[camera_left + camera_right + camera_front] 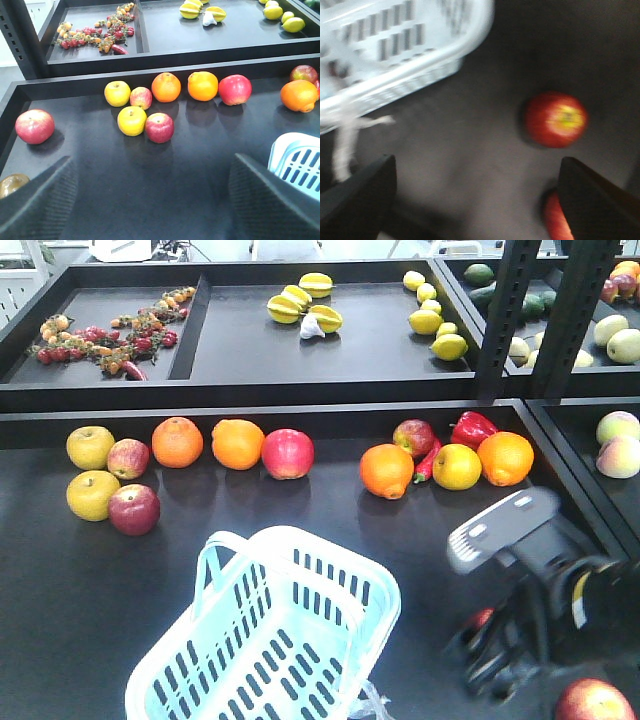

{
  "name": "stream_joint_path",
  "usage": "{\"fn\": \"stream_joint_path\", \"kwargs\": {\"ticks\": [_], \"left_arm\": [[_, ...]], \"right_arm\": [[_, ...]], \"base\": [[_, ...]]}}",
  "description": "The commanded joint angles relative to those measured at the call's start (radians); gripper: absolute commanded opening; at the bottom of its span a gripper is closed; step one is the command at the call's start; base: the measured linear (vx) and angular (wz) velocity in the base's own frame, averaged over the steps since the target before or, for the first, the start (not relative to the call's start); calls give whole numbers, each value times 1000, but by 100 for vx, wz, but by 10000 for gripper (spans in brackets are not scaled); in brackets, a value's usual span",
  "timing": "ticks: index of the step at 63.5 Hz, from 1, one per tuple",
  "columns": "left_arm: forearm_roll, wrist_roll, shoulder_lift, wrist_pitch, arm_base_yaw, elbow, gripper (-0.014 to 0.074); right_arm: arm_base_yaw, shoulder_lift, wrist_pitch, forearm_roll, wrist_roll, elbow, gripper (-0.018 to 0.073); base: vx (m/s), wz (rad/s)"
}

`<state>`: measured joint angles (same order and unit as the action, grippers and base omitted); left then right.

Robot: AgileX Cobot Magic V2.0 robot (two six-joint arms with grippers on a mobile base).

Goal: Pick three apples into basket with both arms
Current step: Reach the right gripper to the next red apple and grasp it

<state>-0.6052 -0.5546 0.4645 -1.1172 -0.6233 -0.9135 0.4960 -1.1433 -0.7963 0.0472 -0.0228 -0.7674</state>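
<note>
The pale blue basket (270,640) stands at the near middle of the shelf and holds no fruit that I can see. Dark red apples lie at the left (134,509) (128,458) and in the right cluster (413,437). My left gripper (152,165) hangs open over bare shelf, short of an apple (159,127). My right gripper (477,162) is open and blurred, right of the basket (395,45). One red apple (556,119) lies ahead of its right finger, and another (557,220) is half hidden by that finger. In the front view the right gripper (485,645) is low beside an apple (594,702).
Oranges (177,441), yellow apples (91,447) and a brighter pink-red apple (288,453) line the back of the shelf, with a red pepper (472,427) at the right. Another reddish apple (34,126) lies far left. A raised shelf edge (250,400) runs behind the fruit.
</note>
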Motion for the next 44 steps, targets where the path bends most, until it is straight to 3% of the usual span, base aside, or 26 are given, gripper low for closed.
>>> {"fn": "stream_joint_path", "kwargs": {"ticks": [1, 8, 15, 44], "left_arm": [[-31, -5, 10, 51, -5, -23, 586], [-31, -5, 10, 51, -5, -23, 586], [-31, -5, 10, 51, -5, -23, 586], [-31, -5, 10, 51, -5, -23, 586]], "right_arm": [[-132, 15, 67, 29, -19, -26, 597], [-266, -5, 102, 28, -33, -26, 595], [-345, -49, 143, 15, -57, -26, 595], [-343, -363, 354, -91, -131, -26, 595]], "base": [[0, 0], [0, 0], [0, 0], [0, 0]]}}
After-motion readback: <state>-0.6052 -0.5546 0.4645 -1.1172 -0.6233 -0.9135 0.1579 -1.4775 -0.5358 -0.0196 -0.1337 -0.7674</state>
